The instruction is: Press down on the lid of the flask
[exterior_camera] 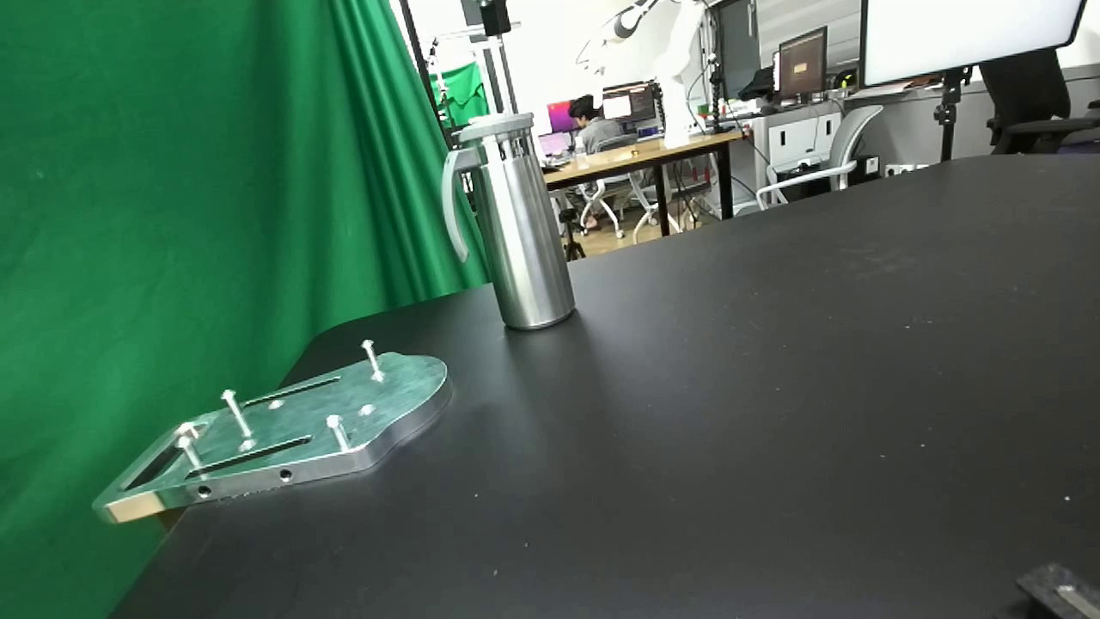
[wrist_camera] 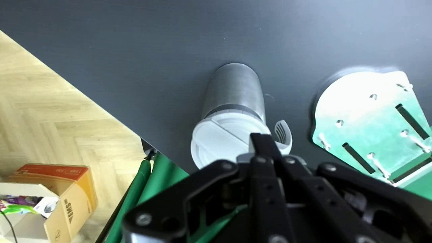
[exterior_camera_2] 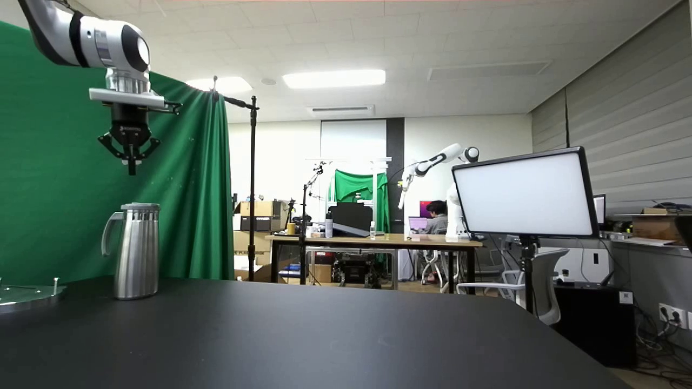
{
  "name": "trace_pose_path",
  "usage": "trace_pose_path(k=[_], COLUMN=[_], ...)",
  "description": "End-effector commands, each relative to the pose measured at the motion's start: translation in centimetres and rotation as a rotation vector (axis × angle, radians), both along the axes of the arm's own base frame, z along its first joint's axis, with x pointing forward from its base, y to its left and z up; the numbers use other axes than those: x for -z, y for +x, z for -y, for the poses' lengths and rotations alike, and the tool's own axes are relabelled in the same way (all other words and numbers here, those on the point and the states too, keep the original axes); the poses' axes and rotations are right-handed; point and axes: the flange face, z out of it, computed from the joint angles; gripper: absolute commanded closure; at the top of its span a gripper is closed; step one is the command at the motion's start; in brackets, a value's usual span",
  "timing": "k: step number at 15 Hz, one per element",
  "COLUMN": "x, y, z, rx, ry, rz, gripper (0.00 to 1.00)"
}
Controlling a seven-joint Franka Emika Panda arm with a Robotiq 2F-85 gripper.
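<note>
The steel flask (exterior_camera: 526, 241) stands upright on the black table in both exterior views (exterior_camera_2: 137, 259), with a grey side handle. Its round grey lid (exterior_camera: 495, 126) sits on top, also in an exterior view (exterior_camera_2: 140, 207). In the wrist view the lid (wrist_camera: 219, 136) looks pale and partly hidden by my fingers, with the flask body (wrist_camera: 236, 87) behind it. My gripper (exterior_camera_2: 132, 168) is shut and empty, pointing down above the lid with a gap between. In the wrist view its fingertips (wrist_camera: 265, 138) overlap the lid's handle side.
A flat green-tinted pegged plate (exterior_camera: 344, 404) lies near the flask on its handle side, also in the wrist view (wrist_camera: 371, 118). A green curtain (exterior_camera_2: 54, 162) hangs behind the table's edge. The black table (exterior_camera_2: 324, 335) extends away from the flask. A cardboard box (wrist_camera: 71, 206) is on the floor.
</note>
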Motion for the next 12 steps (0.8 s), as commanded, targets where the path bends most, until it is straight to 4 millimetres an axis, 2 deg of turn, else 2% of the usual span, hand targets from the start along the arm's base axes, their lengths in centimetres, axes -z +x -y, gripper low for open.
trace_pose_path(k=[1,12], x=[1.2,4.3], y=[1.4,3.5], z=[-0.5,-1.8], rx=[-0.014,-0.043], ry=[-0.003,0.067], rz=[0.024,0.095], gripper=[1.00,1.00])
